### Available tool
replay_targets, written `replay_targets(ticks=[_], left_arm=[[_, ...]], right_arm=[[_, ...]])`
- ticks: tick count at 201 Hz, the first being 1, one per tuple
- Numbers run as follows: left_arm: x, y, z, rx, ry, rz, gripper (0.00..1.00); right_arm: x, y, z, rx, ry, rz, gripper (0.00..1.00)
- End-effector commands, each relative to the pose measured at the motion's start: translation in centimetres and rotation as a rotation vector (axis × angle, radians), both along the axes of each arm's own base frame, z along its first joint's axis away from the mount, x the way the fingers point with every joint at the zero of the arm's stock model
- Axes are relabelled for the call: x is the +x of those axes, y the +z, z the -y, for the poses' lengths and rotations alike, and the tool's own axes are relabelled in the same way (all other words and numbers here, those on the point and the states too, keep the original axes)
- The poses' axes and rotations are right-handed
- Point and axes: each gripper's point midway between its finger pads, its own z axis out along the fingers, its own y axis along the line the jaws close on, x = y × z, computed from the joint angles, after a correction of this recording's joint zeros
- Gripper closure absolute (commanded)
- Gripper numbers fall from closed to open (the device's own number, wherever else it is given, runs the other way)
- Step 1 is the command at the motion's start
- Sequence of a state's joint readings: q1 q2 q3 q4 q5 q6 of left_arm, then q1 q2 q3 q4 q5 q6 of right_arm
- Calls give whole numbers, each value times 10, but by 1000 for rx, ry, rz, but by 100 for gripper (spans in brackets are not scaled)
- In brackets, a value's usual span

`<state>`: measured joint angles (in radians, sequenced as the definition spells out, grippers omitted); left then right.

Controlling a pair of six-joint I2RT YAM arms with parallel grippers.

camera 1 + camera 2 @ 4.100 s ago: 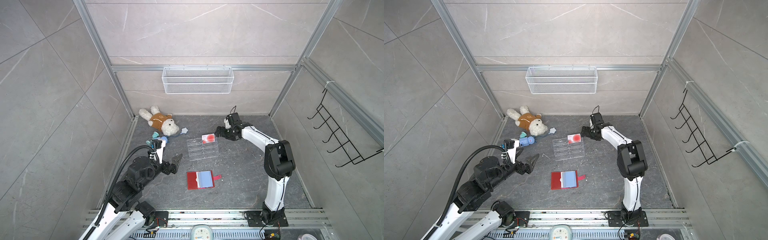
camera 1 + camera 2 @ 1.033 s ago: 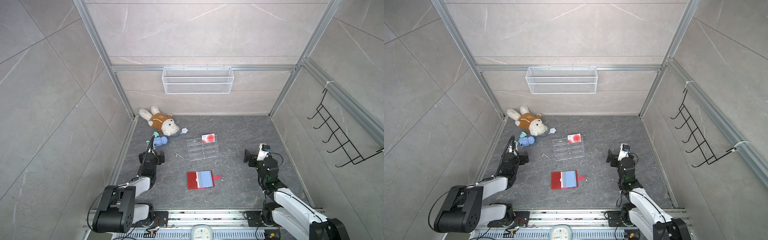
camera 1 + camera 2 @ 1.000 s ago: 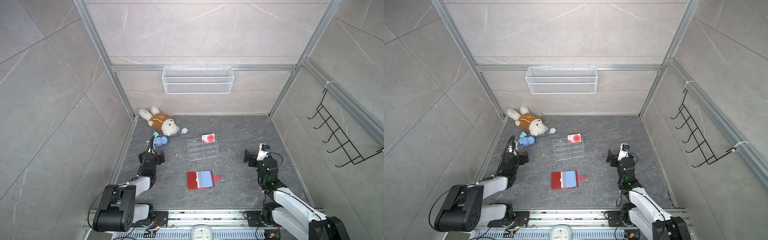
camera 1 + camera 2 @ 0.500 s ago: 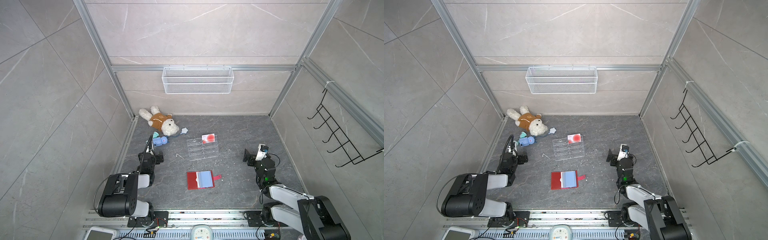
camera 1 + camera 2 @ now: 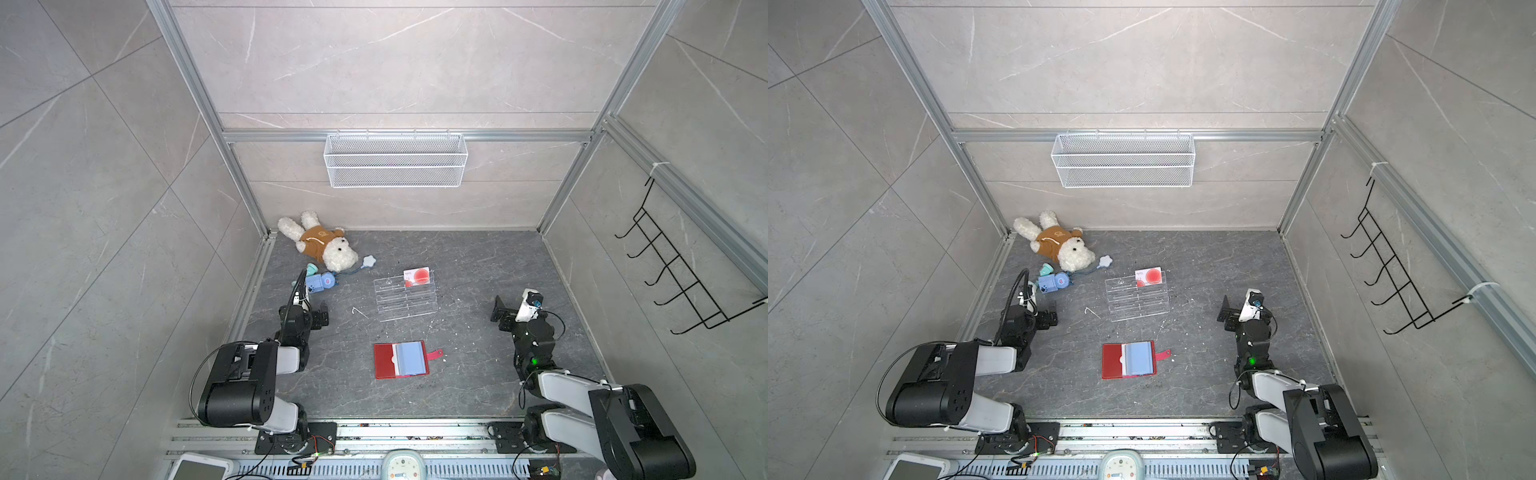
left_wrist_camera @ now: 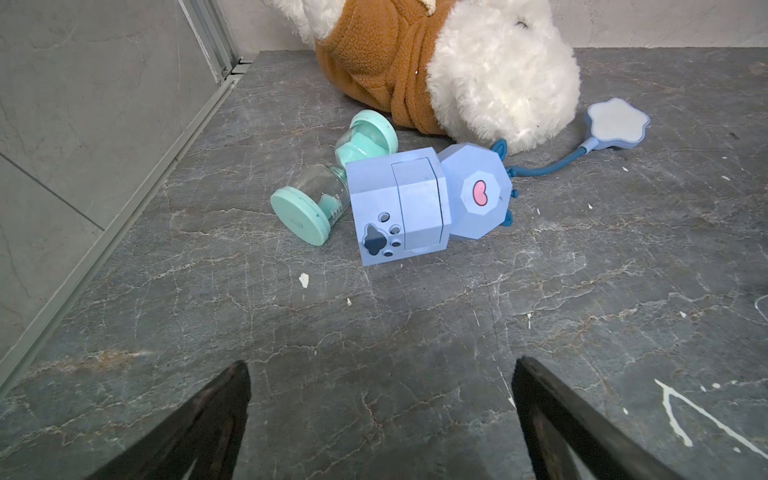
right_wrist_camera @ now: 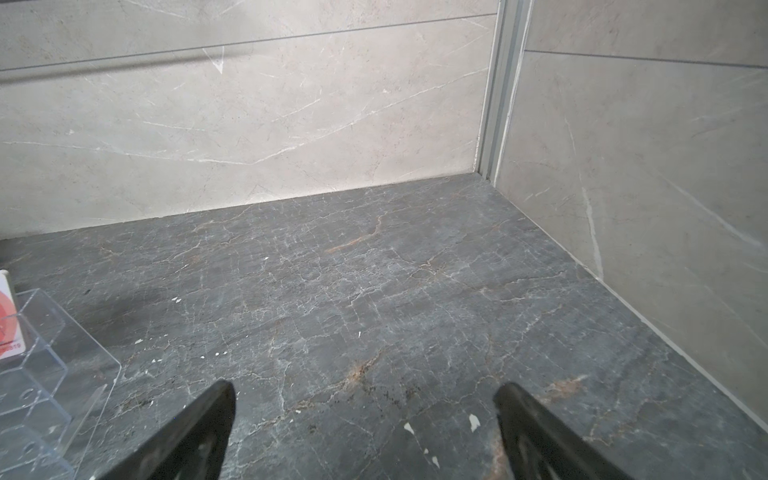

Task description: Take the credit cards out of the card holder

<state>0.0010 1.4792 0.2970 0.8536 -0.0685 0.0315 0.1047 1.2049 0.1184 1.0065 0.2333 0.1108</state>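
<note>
Dark stone tabletop (image 5: 478, 266) carries the card holder (image 5: 401, 359), acrylic stand (image 5: 405, 301), plush dog (image 5: 322, 245), blue toy (image 5: 318, 282).

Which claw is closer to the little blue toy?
Left. The left gripper sits just nearer the camera than the blue toy; the right gripper is far off across the floor, past the clear stand.

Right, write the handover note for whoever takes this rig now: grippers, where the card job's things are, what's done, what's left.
Left gripper: open, empty, low on the left of the table.
Right gripper: open, empty, low on the right.
Card holder: lies open at the middle front, blue sleeves up, neither gripper near it.
Done: one credit card stands in the back row of the clear stand.
Left: no card shows in the sleeves, and whether any remain inside cannot be told. Check them.
</note>
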Motion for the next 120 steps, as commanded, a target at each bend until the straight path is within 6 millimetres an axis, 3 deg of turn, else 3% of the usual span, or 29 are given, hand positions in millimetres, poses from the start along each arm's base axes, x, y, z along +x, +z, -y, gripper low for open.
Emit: replay_targets(ticks=[1,120], left_arm=[[13,17,0,5,-11,63,0],[13,17,0,3,-12,61,0]], right_arm=[[-3,7,8,-13,-31,54,0],[1,-5,19,-4,-69,100,0]])
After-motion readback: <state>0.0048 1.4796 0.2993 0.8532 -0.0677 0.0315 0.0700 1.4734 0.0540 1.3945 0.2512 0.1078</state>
